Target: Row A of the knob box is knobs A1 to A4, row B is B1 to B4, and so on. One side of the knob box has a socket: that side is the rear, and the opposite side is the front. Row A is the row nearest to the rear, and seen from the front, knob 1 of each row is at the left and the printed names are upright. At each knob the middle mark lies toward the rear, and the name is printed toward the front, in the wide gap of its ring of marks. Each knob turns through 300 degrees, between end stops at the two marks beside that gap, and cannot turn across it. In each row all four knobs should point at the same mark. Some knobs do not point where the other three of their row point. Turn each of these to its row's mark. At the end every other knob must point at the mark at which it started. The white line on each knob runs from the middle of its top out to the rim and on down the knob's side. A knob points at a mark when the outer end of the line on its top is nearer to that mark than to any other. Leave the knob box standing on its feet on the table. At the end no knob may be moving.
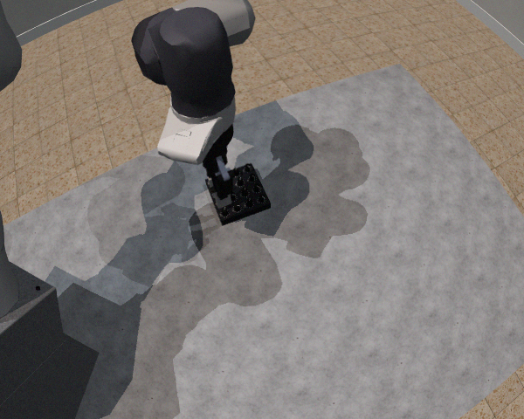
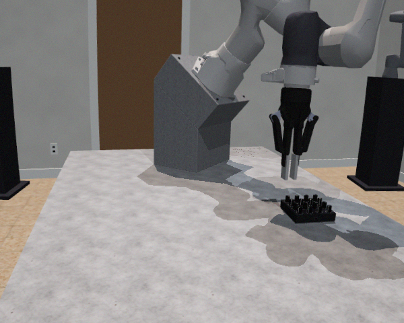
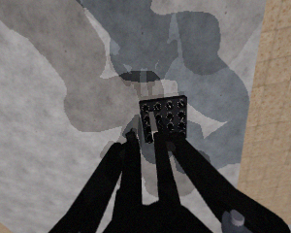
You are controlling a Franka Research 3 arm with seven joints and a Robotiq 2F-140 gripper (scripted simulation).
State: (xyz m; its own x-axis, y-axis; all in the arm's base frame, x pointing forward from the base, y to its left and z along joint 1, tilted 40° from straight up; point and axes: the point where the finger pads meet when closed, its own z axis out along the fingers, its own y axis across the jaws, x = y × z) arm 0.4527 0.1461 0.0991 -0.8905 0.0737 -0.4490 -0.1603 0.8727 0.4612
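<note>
Desk [image 1: 389, 292] [image 2: 125, 243] [image 3: 29, 97]: pale, mottled top, crossed by overlapping shadows of the arm.

Knob box [image 1: 249, 214] [image 2: 315, 218] [image 3: 186, 121], one: black, low, standing level on the desk, below the hand. Socket side not identifiable.

Knobs [image 1: 237, 209] [image 2: 314, 197] [image 3: 170, 105], four by four: black, upright, closely set. White lines and names too small to read; which ones are out of line cannot be told. Fault to expect: a misread mark, caused by dark tops and shade, would send a good knob away from its start.

Hand [image 1: 221, 198] [image 2: 289, 179] [image 3: 145, 119], one: pointing down, above the box and apart from it. Fingers a little apart, a narrow gap between them, nothing held. Probable faults: with so small a gap, a descent off centre could land a fingertip on a knob's top; opening wide among the knobs could nudge neighbours; a sideways pull while gripping could drag or tip the box; forcing a turn against an end stop could slip the grip or twist the box.

Arm [image 1: 194, 63] [image 2: 299, 38], one: reaching over from the pedestal.

Pedestal [image 1: 18, 360] [image 2: 176, 118], one: grey, angular, at the far part of the desk in the exterior view.

Door [image 2: 139, 69], one: brown, behind.
</note>
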